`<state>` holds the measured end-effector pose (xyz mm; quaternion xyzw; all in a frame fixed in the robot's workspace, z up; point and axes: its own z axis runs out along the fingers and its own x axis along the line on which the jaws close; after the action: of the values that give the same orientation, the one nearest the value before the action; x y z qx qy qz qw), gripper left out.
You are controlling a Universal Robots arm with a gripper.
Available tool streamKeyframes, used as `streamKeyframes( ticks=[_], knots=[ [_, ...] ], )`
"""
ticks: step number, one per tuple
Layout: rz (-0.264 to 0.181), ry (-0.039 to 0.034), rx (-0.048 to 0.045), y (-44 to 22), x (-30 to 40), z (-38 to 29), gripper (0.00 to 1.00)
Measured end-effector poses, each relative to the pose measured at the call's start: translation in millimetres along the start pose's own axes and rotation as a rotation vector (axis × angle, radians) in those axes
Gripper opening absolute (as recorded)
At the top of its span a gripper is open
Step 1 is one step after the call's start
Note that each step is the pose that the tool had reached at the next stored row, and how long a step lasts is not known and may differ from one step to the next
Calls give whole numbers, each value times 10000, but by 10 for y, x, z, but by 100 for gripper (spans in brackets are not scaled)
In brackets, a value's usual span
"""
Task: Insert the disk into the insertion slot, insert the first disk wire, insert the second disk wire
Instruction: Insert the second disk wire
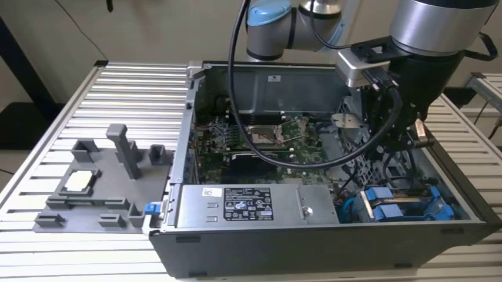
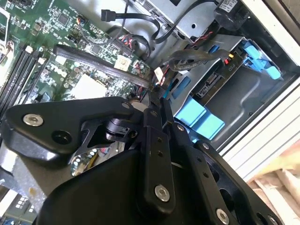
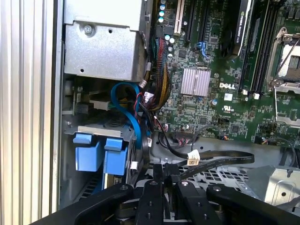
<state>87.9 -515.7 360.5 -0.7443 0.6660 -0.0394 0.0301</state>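
The disk (image 2: 216, 80) lies in the insertion slot (image 2: 253, 93) of the grey drive cage, its blue carrier tabs (image 3: 101, 153) facing out. In the exterior view the blue carrier (image 1: 404, 205) sits at the case's near corner on that view's right. My gripper (image 2: 157, 93) hangs just beside the cage over the motherboard's edge, fingers pressed together on the end of a flat black disk wire (image 2: 187, 58). In the first wrist view that disk wire (image 3: 225, 161) runs into my gripper (image 3: 165, 174), with a white-tagged plug (image 3: 193, 159) next to it.
The open computer case (image 1: 314, 235) stands on a slatted metal table (image 1: 133, 94). A green motherboard (image 3: 220, 84), a bundle of coloured leads (image 3: 161, 79) and a blue cable (image 3: 129, 110) crowd the space. A grey fixture plate (image 1: 102, 182) lies on the exterior view's left. The power supply (image 1: 251, 205) flanks the cage.
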Motion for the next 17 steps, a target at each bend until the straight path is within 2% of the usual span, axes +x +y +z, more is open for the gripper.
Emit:
streamKeyframes(
  ticks=[5, 6, 7, 8, 11, 12, 13, 14, 17],
  knots=[
    [-9, -1, 0, 0, 0, 0, 19],
    [-11, 12, -1, -1, -5, 1, 25],
    [-14, 66, -5, -1, -21, 0, 25],
    [-25, 173, -5, -2, -44, -1, 31],
    [-68, 618, 10, -6, -112, 5, 31],
    [-81, 750, 11, -6, -116, 5, 31],
    [-91, 845, 16, -4, -117, 6, 31],
    [-93, 884, 25, -2, -117, 7, 31],
    [-89, 904, 89, 11, -119, 16, 31]
  ],
)
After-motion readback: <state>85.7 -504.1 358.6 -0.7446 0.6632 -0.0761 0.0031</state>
